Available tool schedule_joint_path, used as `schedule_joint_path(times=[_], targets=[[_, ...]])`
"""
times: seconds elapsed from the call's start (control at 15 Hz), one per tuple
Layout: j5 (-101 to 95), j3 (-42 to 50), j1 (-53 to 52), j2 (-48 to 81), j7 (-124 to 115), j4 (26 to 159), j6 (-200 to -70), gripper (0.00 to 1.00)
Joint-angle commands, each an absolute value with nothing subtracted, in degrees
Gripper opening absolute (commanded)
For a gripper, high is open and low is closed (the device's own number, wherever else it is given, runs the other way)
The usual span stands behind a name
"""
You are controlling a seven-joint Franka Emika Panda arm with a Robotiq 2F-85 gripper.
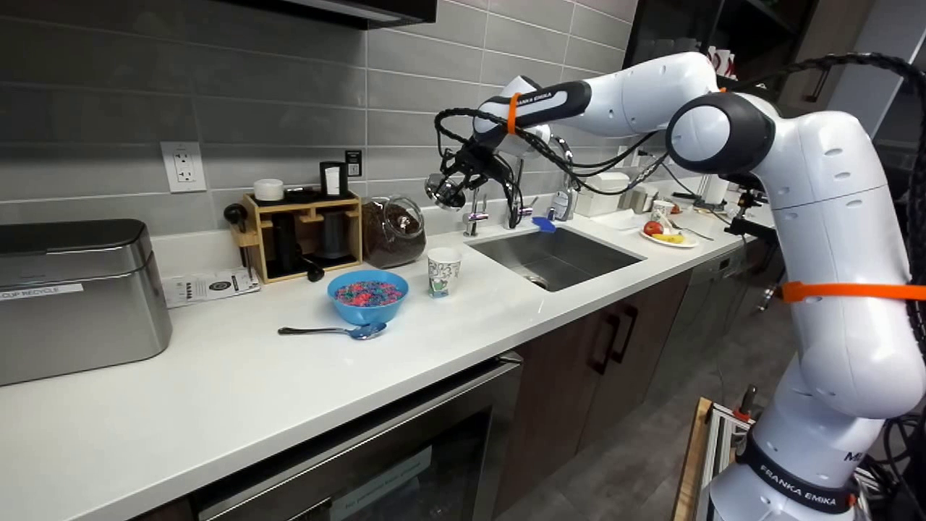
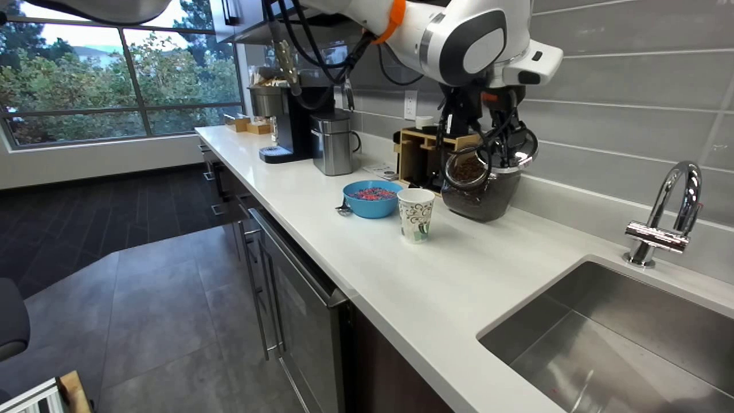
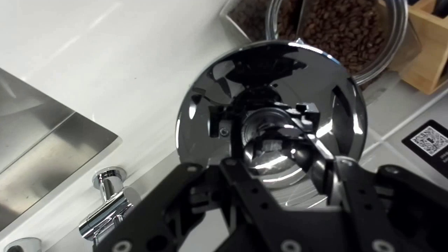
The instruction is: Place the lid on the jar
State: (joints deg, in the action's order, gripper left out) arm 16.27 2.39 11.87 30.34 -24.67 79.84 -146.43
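Observation:
My gripper (image 1: 466,172) is shut on the knob of a shiny round metal lid (image 1: 443,192). The lid also shows in the other exterior view (image 2: 520,160) and fills the middle of the wrist view (image 3: 304,77), with its knob between the two fingers (image 3: 274,140). The glass jar (image 1: 391,242) holds dark coffee beans and stands against the wall, its round mouth uncovered and slanted. It also shows in an exterior view (image 2: 481,198) and at the top right of the wrist view (image 3: 344,35). The lid is in the air, beside and above the jar, overlapping its mouth in the wrist view.
A wooden organizer (image 1: 307,271) stands beside the jar. A paper cup (image 1: 443,271), a blue bowl (image 1: 367,311) and a spoon (image 1: 333,331) are on the counter in front. The faucet (image 2: 659,235) and sink (image 2: 573,321) lie on the jar's other side.

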Motion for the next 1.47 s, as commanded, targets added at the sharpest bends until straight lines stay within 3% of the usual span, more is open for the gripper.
schedule_joint_path(times=[0.0, 0.07, 0.13, 0.4, 0.47, 1.4], targets=[[20.65, 3.06, 9.57, 23.65, -25.92, 93.64, -157.02, 0.21], [20.99, 3.54, 9.0, 22.26, -26.8, 96.53, -158.43, 0.21], [19.76, 3.51, 9.62, 27.3, -25.06, 87.9, -154.65, 0.46], [20.17, 3.93, 8.9, 24.49, -25.89, 93.52, -157.02, 0.46], [20.18, 4.0, 8.9, 24.23, -25.95, 93.7, -157.02, 0.21], [15.22, 3.91, 0.81, 29.12, -23.66, 89.06, -160.02, 0.21]])
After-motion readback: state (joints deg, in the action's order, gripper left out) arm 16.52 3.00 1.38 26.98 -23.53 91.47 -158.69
